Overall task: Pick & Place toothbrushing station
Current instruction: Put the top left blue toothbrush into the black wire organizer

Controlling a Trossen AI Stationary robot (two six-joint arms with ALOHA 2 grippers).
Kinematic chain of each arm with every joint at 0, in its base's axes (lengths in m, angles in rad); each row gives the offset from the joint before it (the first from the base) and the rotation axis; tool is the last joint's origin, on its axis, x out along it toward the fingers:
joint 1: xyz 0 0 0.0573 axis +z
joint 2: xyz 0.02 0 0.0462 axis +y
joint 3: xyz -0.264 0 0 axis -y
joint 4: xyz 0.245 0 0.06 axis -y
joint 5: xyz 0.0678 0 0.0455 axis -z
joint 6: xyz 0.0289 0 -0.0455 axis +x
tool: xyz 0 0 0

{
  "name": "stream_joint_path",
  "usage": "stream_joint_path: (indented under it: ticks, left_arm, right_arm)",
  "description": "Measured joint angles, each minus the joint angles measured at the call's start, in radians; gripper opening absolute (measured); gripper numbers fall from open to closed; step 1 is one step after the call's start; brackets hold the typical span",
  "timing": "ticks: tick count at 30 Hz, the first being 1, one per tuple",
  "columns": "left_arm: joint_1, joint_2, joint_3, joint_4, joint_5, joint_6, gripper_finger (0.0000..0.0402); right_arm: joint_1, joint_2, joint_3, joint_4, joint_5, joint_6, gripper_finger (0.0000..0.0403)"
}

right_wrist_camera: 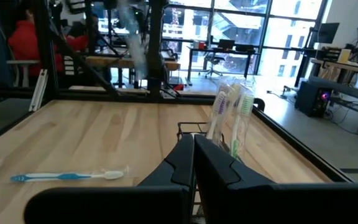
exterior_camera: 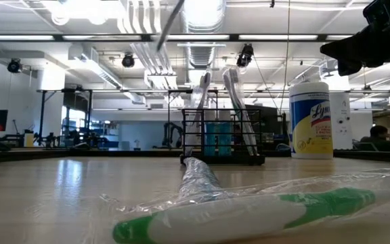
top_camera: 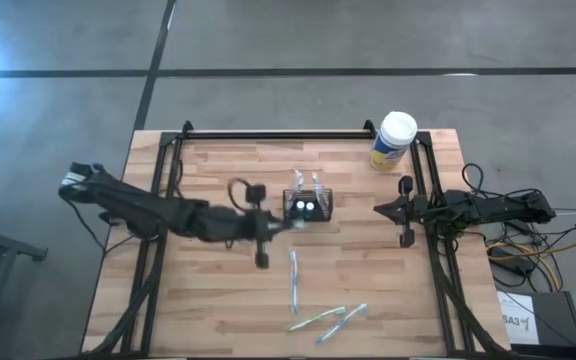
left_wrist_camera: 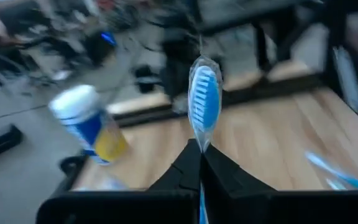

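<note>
Overhead, table-level and two wrist views, all but the left wrist one sharing the holder (top_camera: 309,205)

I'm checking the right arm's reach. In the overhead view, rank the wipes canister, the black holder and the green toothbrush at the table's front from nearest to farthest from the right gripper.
1. Wipes canister, just behind the right gripper at the back edge.
2. Black holder, at table centre.
3. Green toothbrush, at the front edge.

Table (top_camera: 218,300) is pale wood planks, holder (exterior_camera: 222,139) is thin black wire mesh, and the toothbrushes (top_camera: 318,319) sit in shiny, crinkly clear plastic wrap.
</note>
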Motion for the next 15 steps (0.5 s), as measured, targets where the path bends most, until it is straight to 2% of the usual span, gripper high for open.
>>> stream_joint_path:
  ticks: [3, 7, 8, 11, 15]
  left_arm:
    - [0.084, -0.071, -0.148, 0.225, 0.042, -0.016, 0.0002]
    - [0.217, -0.100, -0.377, 0.643, 0.268, -0.121, 0.0002]
    - [0.247, -0.093, -0.424, 0.717, 0.296, -0.160, 0.0002]
    - [0.304, -0.051, -0.533, 0.918, 0.317, -0.218, 0.0001]
    - [0.315, 0.030, -0.578, 1.078, 0.328, -0.213, 0.0001]
  right_arm:
    - [0.000, 0.000, 0.000, 0.001, 0.000, 0.000, 0.0008]
    - [0.000, 0.000, 0.000, 0.000, 0.000, -0.006, 0.0008]
    - [0.000, 0.000, 0.000, 0.000, 0.000, -0.007, 0.0008]
    - [0.000, 0.000, 0.000, 0.000, 0.000, -0.007, 0.0008]
    - [0.000, 0.000, 0.000, 0.000, 0.000, -0.017, 0.0008]
